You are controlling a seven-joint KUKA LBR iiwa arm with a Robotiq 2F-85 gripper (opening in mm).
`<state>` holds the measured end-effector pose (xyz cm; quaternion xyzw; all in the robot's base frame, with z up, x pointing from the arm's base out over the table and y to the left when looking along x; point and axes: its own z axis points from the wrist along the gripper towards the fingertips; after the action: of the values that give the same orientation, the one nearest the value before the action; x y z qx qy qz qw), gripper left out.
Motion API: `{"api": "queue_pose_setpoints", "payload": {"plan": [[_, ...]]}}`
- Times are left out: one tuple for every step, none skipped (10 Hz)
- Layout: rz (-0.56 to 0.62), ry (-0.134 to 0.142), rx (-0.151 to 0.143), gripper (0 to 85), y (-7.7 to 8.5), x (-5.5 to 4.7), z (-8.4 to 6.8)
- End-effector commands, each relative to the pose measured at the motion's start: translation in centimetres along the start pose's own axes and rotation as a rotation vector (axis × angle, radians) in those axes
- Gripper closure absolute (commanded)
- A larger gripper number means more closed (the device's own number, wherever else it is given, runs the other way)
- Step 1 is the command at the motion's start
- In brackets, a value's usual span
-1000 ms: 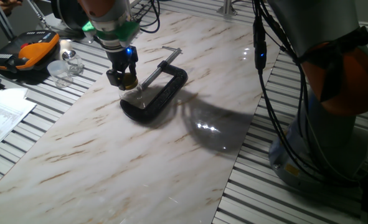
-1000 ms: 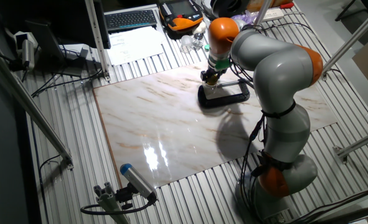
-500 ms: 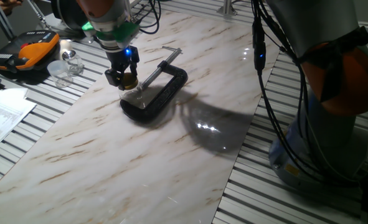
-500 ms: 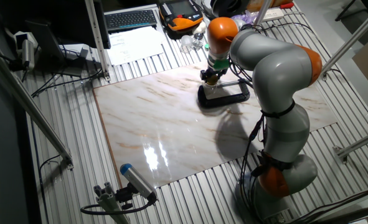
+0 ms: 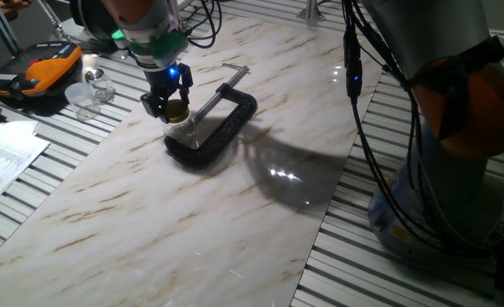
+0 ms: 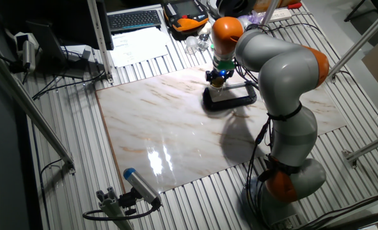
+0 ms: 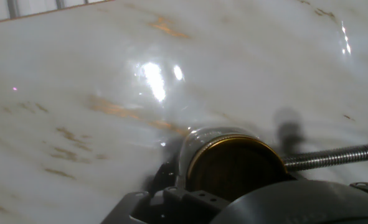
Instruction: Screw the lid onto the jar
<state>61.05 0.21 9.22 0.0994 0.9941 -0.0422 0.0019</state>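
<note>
One marbled, glossy white slab table (image 5: 234, 222), flat and streaked with tan veins, resting on a ribbed metal bench; one grey-and-orange jointed robot arm (image 6: 284, 83) reaching over it; one black cast C-clamp (image 5: 222, 128) with a threaded steel screw (image 7: 333, 155), lying flat on the slab; one black two-finger gripper (image 5: 168, 109) poised above the clamp's near end, its fingers pinching one small round shiny gold-yellow metal lid (image 5: 177, 109); one small clear glass cylindrical jar (image 5: 186, 133) standing upright inside the clamp's frame, directly beneath the lid; whether lid and jar mouth touch cannot be told.
</note>
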Motion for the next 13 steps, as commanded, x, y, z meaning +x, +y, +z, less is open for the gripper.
{"api": "queue_pose_setpoints", "payload": {"plan": [[0.021, 0.003, -0.003, 17.0, -0.03, 0.02, 0.04], [0.05, 0.007, -0.005, 17.0, -0.09, 0.03, 0.07], [0.079, 0.011, -0.004, 17.0, -0.11, 0.04, 0.08], [0.113, 0.017, -0.004, 17.0, -0.12, 0.04, 0.05], [0.142, 0.019, -0.003, 17.0, -0.13, 0.04, 0.03], [0.178, 0.027, -0.007, 17.0, -0.15, 0.05, 0.0], [0.217, 0.035, -0.021, 17.0, -0.17, 0.05, -0.01], [0.248, 0.043, -0.033, 17.0, -0.19, 0.07, -0.02], [0.275, 0.045, -0.04, 17.0, -0.21, 0.1, -0.01], [0.295, 0.043, -0.034, 17.0, -0.18, 0.11, 0.0], [0.32, 0.041, -0.028, 17.0, -0.18, 0.11, 0.02], [0.333, 0.038, -0.023, 17.0, -0.22, 0.11, 0.04], [0.35, 0.036, -0.022, 17.0, -0.28, 0.1, 0.1]]}}
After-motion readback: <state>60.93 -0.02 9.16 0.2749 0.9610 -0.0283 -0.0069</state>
